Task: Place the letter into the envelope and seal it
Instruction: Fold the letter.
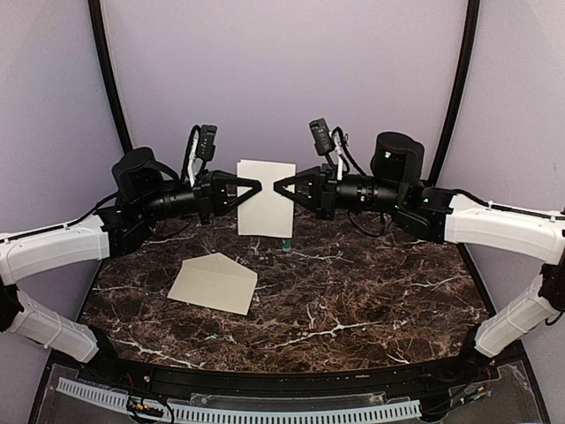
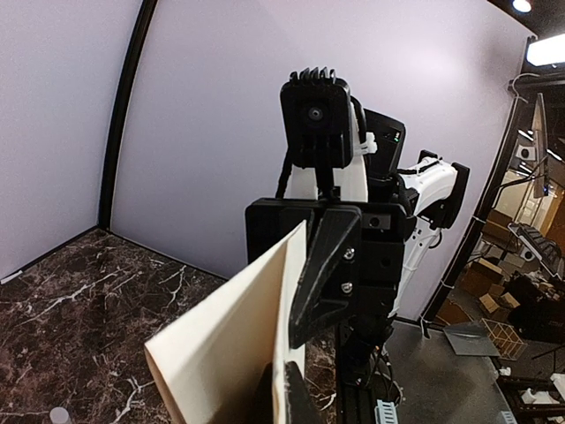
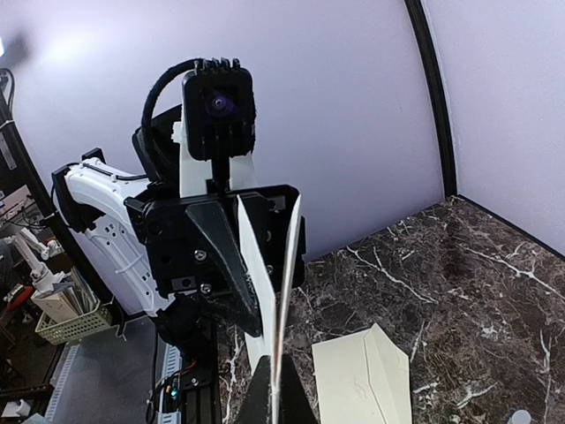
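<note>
The letter hangs upright above the back of the counter, gripped from both sides. The left jaws are pinching it from the left and the right jaws are pressed together on it from the right. The envelope lies flat on the counter, nearer the left arm, with its flap open, well apart from the letter.

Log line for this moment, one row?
left gripper shut on letter | right gripper shut on letter | letter upright between both | envelope flat on table, flap open
</note>
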Controlling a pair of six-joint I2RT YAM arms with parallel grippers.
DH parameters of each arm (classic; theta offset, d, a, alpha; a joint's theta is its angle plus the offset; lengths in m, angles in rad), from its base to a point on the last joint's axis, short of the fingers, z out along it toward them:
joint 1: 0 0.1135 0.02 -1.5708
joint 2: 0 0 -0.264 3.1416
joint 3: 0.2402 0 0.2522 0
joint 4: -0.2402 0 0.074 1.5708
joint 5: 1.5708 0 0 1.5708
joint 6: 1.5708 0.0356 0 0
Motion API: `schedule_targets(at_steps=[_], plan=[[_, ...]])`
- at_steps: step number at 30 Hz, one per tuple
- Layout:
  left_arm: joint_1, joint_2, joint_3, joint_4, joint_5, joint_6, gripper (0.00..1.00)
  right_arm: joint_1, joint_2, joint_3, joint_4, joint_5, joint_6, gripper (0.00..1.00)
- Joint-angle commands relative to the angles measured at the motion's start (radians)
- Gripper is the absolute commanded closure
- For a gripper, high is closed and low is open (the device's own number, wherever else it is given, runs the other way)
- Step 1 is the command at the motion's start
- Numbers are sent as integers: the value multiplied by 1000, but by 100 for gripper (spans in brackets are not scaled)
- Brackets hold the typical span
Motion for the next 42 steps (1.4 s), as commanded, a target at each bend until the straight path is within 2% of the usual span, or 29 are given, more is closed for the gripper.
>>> schedule_targets(at_steps=[1, 2, 4, 5, 6, 7, 9, 12, 14, 16, 20, 26, 30, 32, 34, 39, 42], plan=[[-6, -9, 8, 34, 7, -3, 100, 3, -44, -31, 69, 0, 3, 100], [-7, -10, 7, 30, -6, 0, 98, 4, -49, -38, 75, 2, 2, 100], [-6, -17, 4, 18, -18, 8, 78, 3, -59, -46, 80, 6, -6, 100], [-7, -29, 5, -9, -27, 26, 62, 0, -66, -46, 65, 7, -15, 100], [-7, -38, 6, -28, -55, 39, 56, -5, -72, -49, 48, 12, -26, 100], [-7, -63, 9, -79, -76, 67, 43, -10, -80, -52, 30, 22, -36, 100], [-5, -107, 17, -172, -165, 119, 29, -26, -98, -58, -16, 27, -62, 100], [8, -157, 46, -292, -263, 176, 18, -52, -117, -47, -117, 3, -114, 100], [19, -171, 82, -363, -250, 207, 12, -60, -119, -22, -200, -31, -157, 100], [21, -158, 139, -444, -203, 245, 10, -61, -110, 12, -287, -66, -195, 100], [21, -49, 266, -636, -80, 310, 8, -60, -87, 63, -409, -154, -237, 100], [-16, 96, 405, -786, 44, 397, 8, -52, -55, 97, -475, -238, -255, 100], [-38, 151, 452, -837, 96, 432, 9, -51, -44, 109, -495, -233, -265, 100], [-40, 152, 448, -838, 114, 435, 13, -51, -36, 120, -512, -232, -275, 100], [-39, 151, 443, -836, 125, 436, 23, -51, -25, 134, -533, -233, -285, 100], [-40, 163, 443, -843, 152, 443, 56, -51, 8, 173, -576, -242, -310, 100], [-39, 164, 439, -841, 154, 446, 65, -51, 26, 191, -595, -243, -324, 100]])
